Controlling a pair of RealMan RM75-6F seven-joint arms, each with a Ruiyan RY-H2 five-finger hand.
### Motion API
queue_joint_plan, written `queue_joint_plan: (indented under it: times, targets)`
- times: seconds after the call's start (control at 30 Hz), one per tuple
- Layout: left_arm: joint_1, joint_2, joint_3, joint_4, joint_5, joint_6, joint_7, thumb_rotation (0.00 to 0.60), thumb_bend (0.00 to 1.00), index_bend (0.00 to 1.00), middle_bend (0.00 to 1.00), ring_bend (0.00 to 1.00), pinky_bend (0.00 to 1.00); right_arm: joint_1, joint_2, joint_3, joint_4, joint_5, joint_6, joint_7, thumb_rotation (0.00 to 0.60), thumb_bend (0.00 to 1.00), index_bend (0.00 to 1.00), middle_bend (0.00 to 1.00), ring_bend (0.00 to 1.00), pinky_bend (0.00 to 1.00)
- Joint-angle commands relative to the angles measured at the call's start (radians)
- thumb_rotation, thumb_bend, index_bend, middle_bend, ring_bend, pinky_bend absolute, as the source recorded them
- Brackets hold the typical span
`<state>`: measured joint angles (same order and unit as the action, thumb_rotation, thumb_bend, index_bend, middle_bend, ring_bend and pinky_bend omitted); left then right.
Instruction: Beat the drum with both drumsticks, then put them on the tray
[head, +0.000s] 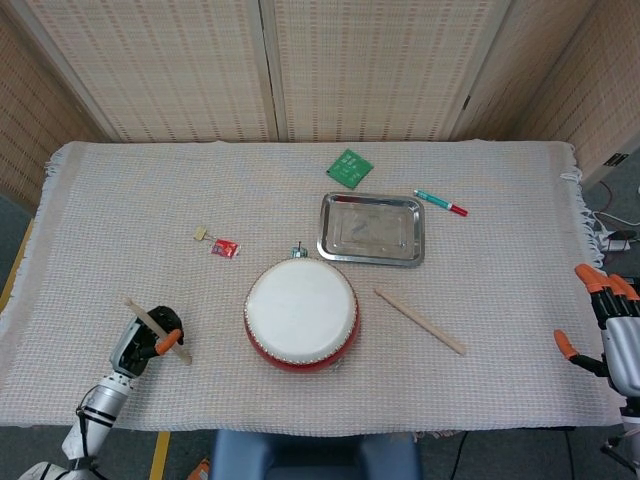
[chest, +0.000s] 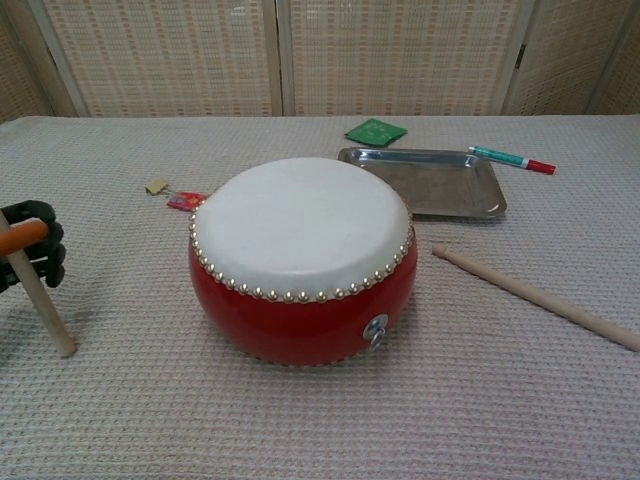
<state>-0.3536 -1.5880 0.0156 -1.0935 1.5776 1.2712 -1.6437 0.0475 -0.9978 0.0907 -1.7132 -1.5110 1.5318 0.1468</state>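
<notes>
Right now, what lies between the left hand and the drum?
Only bare cloth separates the left hand, gripping its drumstick, from the drum; the head view shows it.

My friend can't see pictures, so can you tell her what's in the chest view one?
A red drum with a white top sits in the middle of a cloth-covered table. At the left edge the left robot hand holds a wooden drumstick; a second drumstick lies on the right, and behind the drum is a bare metal tray.

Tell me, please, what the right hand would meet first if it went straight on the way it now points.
Probably nothing: the right hand points up the table's right edge, so only bare cloth lies ahead. The loose drumstick is off to its side.
</notes>
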Motion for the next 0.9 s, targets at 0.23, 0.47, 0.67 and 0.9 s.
queue_joint_plan:
  times: [0.23,0.47,0.67,0.9]
  targets:
    - [0.016,0.006,0.003,-0.031,-0.012,0.015,0.107,0.599,0.28,0.62,0.69,0.64,0.69,-0.001,0.0,0.0,-0.003,-0.009,0.009,0.001,0.6,0.24,0.0,0.06,0.0,0.1]
    - [0.021,0.002,0.005,-0.035,-0.015,0.018,0.167,0.599,0.28,0.68,0.74,0.69,0.76,-0.005,0.0,-0.001,-0.006,-0.013,0.017,0.003,0.6,0.24,0.0,0.06,0.0,0.1]
    - [0.027,-0.002,0.008,-0.046,-0.01,0.029,0.238,0.6,0.28,0.72,0.78,0.73,0.8,-0.008,-0.001,-0.002,-0.008,-0.016,0.023,0.004,0.6,0.24,0.0,0.06,0.0,0.1]
    - [0.038,-0.009,0.025,-0.034,0.004,0.041,0.268,0.599,0.28,0.77,0.8,0.75,0.8,-0.01,0.0,-0.001,-0.011,-0.017,0.027,0.004,0.6,0.24,0.0,0.06,0.0,0.1]
